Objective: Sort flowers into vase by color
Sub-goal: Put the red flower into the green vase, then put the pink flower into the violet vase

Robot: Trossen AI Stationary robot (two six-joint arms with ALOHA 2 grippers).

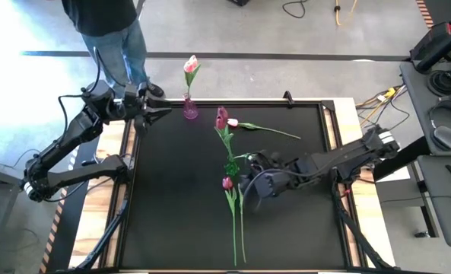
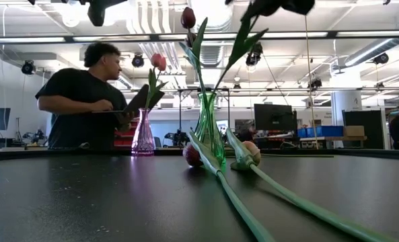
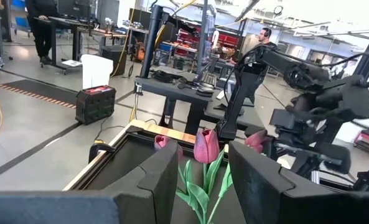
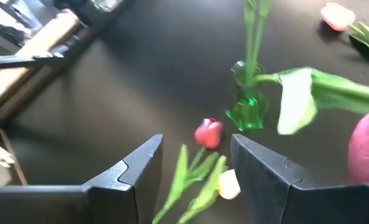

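A purple vase (image 1: 189, 111) (image 2: 144, 134) at the table's far edge holds a pink tulip (image 1: 190, 64) (image 3: 206, 146). A green vase (image 1: 231, 166) (image 4: 246, 112) at mid-table holds a dark red tulip (image 1: 222, 118) (image 2: 188, 17). Two tulips lie flat beside it, a red head (image 1: 227, 183) (image 4: 209, 132) and a pale head (image 4: 229, 185), with their stems running toward the near edge. A pink-white tulip (image 1: 233, 122) lies farther back. My right gripper (image 1: 246, 183) (image 4: 196, 168) hovers open above the lying heads. My left gripper (image 1: 153, 114) (image 3: 203, 180) is open, left of the purple vase.
A person (image 2: 85, 101) stands beyond the table's far left corner, near my left arm. Raised rails (image 1: 126, 190) run along the table's sides. Bare black tabletop (image 1: 172, 205) lies left of the green vase and toward the near right.
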